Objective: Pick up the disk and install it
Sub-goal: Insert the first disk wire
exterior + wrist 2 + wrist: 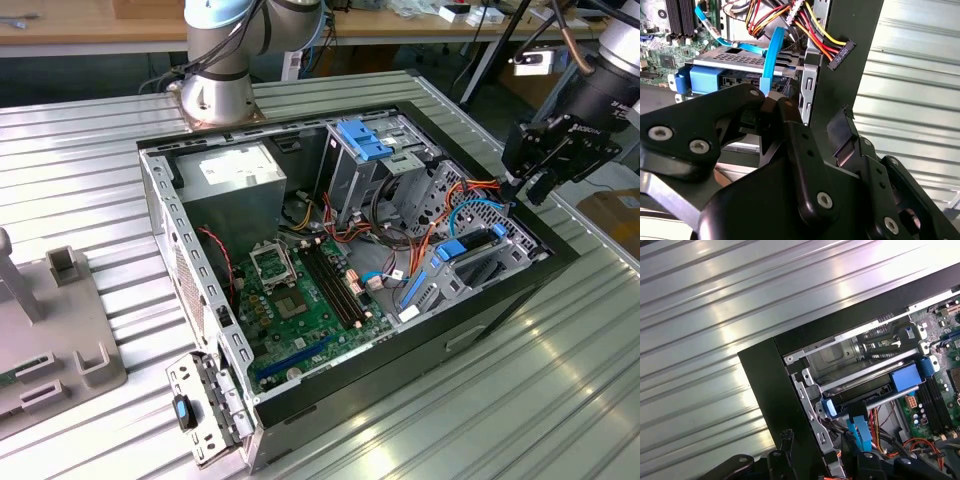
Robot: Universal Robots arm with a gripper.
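Underneath, ribbed table [560, 400]; gripper [515, 190] near case [470, 330]; benches [90, 20] beyond.

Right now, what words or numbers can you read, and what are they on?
Only one word can be read for sure.
White sticker on the power supply: print too small.
Black cable connector: white marks too small.
White lettering on the gripper body: ROBOTIQ.
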